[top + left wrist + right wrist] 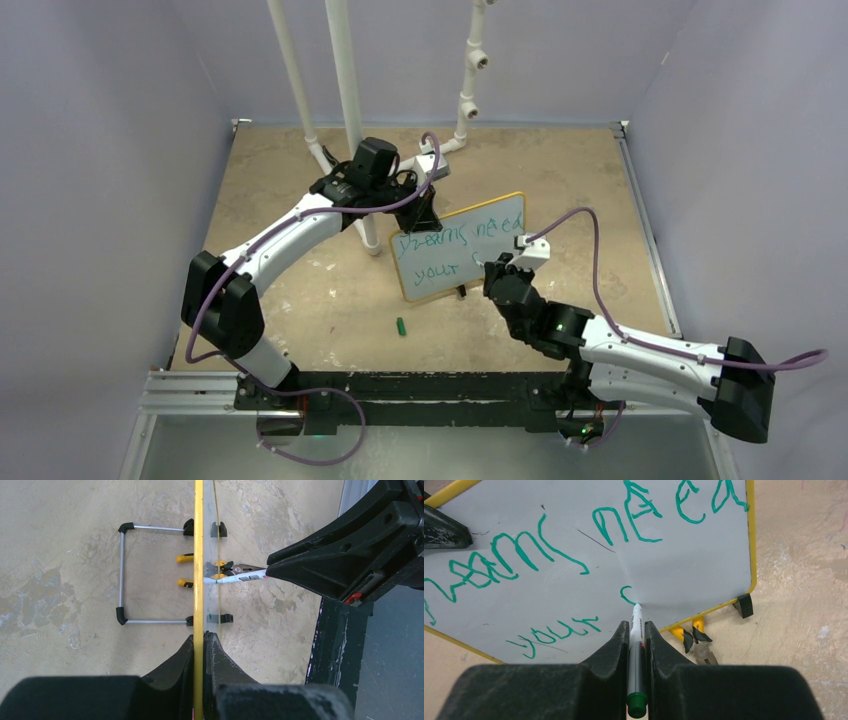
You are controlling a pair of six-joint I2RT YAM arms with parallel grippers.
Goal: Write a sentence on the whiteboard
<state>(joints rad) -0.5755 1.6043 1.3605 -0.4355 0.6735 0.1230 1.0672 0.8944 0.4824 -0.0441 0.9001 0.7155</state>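
Note:
The whiteboard [455,248] with its yellow rim stands upright near the table's middle. Green lettering [450,240] on it reads "Dreams need your". In the right wrist view the board [684,560] fills the top, with a fresh curved stroke [625,594] after "your". My left gripper [425,210] is shut on the board's top edge; its view shows the rim [198,555] edge-on between its fingers. My right gripper [497,275] is shut on a green marker [636,645] whose tip touches the board. The marker also shows in the left wrist view [235,576].
A small green marker cap [400,327] lies on the tan table in front of the board. White pipes [345,90] rise behind it. The board's wire stand [122,575] and a pair of yellow-handled pliers [689,632] sit at its base. A black rail runs along the near edge.

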